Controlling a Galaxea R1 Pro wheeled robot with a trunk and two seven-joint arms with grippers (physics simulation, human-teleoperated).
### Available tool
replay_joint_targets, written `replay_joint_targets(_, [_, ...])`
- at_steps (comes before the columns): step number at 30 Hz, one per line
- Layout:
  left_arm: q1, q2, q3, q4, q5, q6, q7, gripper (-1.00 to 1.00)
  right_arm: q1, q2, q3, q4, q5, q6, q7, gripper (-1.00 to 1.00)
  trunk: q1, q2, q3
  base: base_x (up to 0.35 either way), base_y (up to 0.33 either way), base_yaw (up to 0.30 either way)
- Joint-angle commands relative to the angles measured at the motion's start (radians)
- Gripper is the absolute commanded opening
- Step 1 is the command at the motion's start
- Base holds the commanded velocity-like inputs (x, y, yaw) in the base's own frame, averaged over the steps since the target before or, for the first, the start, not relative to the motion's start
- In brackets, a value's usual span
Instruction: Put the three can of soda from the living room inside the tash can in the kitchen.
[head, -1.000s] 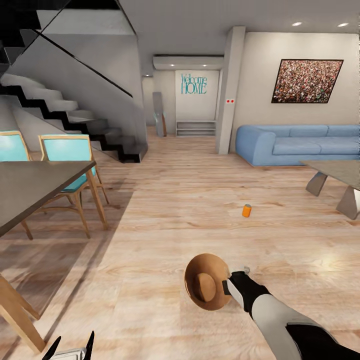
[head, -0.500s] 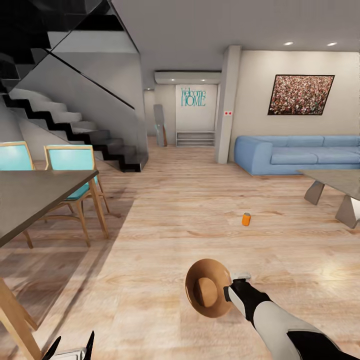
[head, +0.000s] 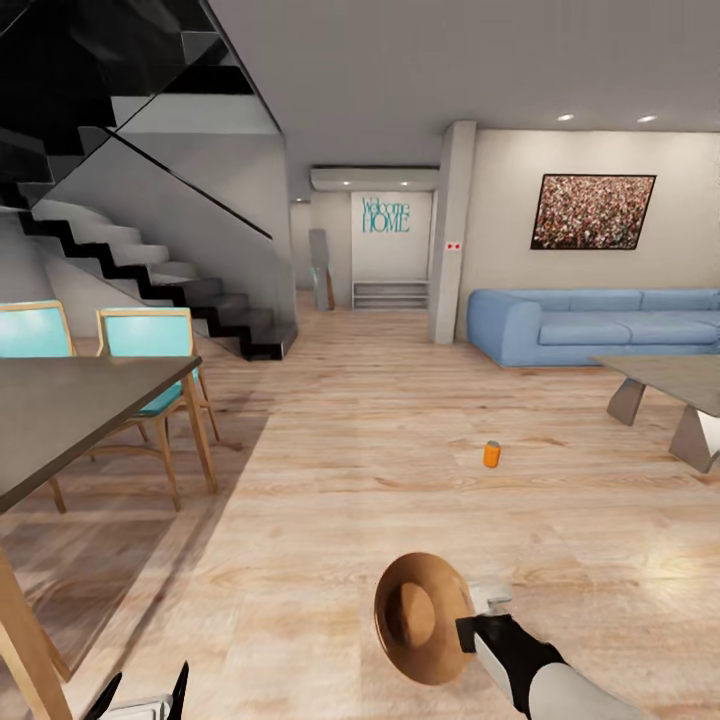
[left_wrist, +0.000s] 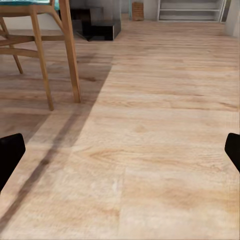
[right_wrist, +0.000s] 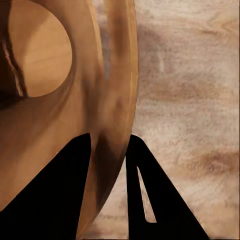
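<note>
1. Held by the right tool (head: 468, 632): the bin (head: 423, 618), low in the head view, above the wood floor (head: 330, 440).
2. Tipped on its side, long axis near level, open mouth turned toward the camera; coppery inside and round bottom in plain sight.
3. In the right wrist view, two black fingers (right_wrist: 60, 190) closed on the bin (right_wrist: 50, 100) rim, one inside the wall, one outside.
4. One orange can (head: 491, 454) only, counted on the floor; standing upright, long axis vertical, well beyond the bin, between it and the sofa (head: 600, 325).
5. Cannot tell about the other cans.
6. Left tool (head: 140, 698) at the lower edge of the head view, two dark fingertips apart, nothing between them; in the left wrist view fingertips (left_wrist: 10, 155) at both sides of the picture, wide open, bare floor between.
7. At the left: one dark surface (head: 70, 400) with wooden legs, and two turquoise chairs (head: 150, 345) behind it.
8. At the right: one grey low table (head: 670, 380) on slanted legs, just before the sofa.
9. Further back: one black staircase (head: 170, 280), one picture (head: 592, 211) on the wall above the sofa.
</note>
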Motion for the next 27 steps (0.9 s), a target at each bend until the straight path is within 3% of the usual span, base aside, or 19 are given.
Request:
replay_joint_targets(1, [0.000,0.000,0.000,0.000,0.000,0.000,0.000,1.00,0.017,-0.010,0.005,-0.006,0.006,-0.014,0.004,-1.00,-0.004,0.007,0.003,0.000,0.000,0.000])
replay_joint_targets(6, [0.000,0.000,0.000,0.001,0.000,0.000,0.000,1.00,0.080,-0.032,0.005,-0.062,0.009,-0.058,0.009,-1.00,-0.023,0.042,0.019,0.000,0.000,0.000])
replay_joint_targets(7, [0.000,0.000,0.000,0.001,0.000,0.000,0.001,1.00,0.131,-0.038,0.004,-0.134,0.008,-0.068,0.033,-1.00,-0.027,0.049,0.022,0.000,0.000,0.000])
replay_joint_targets(13, [0.000,0.000,0.000,0.002,0.000,0.000,0.001,1.00,0.290,-0.075,-0.005,-0.386,0.000,-0.083,0.158,-1.00,-0.050,0.091,0.041,0.000,0.000,0.000])
replay_joint_targets(22, [0.000,0.000,0.000,0.002,0.000,0.000,0.002,1.00,0.374,-0.127,-0.016,-0.441,-0.007,-0.263,0.187,-1.00,-0.085,0.154,0.069,0.000,0.000,0.000])
replay_joint_targets(27, [0.000,0.000,0.000,0.002,0.000,0.000,0.002,1.00,0.414,-0.134,-0.104,-0.451,-0.021,-0.300,0.199,-1.00,-0.104,0.189,0.085,0.000,0.000,0.000])
